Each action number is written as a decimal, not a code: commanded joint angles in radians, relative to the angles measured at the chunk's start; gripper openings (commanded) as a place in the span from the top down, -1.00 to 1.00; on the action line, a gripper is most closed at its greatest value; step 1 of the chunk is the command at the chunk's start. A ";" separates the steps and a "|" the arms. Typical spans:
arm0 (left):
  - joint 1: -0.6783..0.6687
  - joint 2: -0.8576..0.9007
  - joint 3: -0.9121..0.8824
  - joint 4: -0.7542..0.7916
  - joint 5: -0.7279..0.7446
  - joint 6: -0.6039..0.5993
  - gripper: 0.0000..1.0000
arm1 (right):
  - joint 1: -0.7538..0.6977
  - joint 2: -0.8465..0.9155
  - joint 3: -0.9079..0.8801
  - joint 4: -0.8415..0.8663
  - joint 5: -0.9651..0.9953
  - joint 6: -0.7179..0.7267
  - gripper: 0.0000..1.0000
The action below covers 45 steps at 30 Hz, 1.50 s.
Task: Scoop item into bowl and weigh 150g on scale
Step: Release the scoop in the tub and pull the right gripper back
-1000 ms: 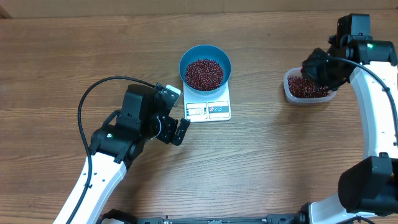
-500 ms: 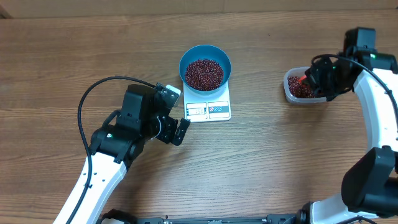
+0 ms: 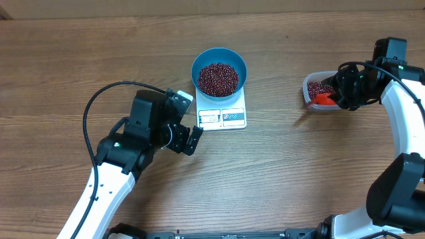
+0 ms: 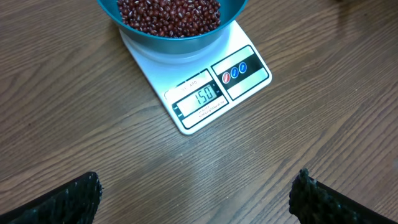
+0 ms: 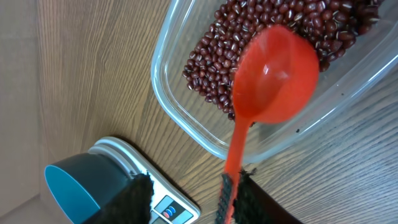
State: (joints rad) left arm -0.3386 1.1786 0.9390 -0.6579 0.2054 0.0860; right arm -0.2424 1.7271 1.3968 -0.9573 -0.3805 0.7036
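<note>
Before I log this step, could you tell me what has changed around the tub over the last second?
The right gripper came down over the clear tub with the red spoon, which lies with its scoop on the beans; the jaws have parted wider than its handle. The left gripper, blue bowl and scale stayed put.

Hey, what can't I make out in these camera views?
- Overhead: digits on the scale too small to read.
- Overhead: the right arm covers part of the tub.
- Left wrist: top edge cuts off the far rim of the bowl.
- Right wrist: bottom edge cuts off the handle of the red scoop.
</note>
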 commanded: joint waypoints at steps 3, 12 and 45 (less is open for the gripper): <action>0.005 0.000 -0.006 0.003 -0.003 0.023 -0.99 | -0.001 -0.015 -0.004 0.001 -0.007 -0.016 0.06; 0.005 0.000 -0.006 0.003 -0.003 0.023 -0.99 | -0.001 -0.089 0.016 -0.063 -0.092 -0.280 -0.18; 0.005 0.000 -0.006 0.003 -0.003 0.023 -0.99 | 0.002 -0.615 0.090 -0.488 -0.048 -0.579 -1.00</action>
State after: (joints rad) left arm -0.3386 1.1786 0.9390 -0.6579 0.2054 0.0860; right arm -0.2417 1.1164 1.4670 -1.4578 -0.4416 0.1543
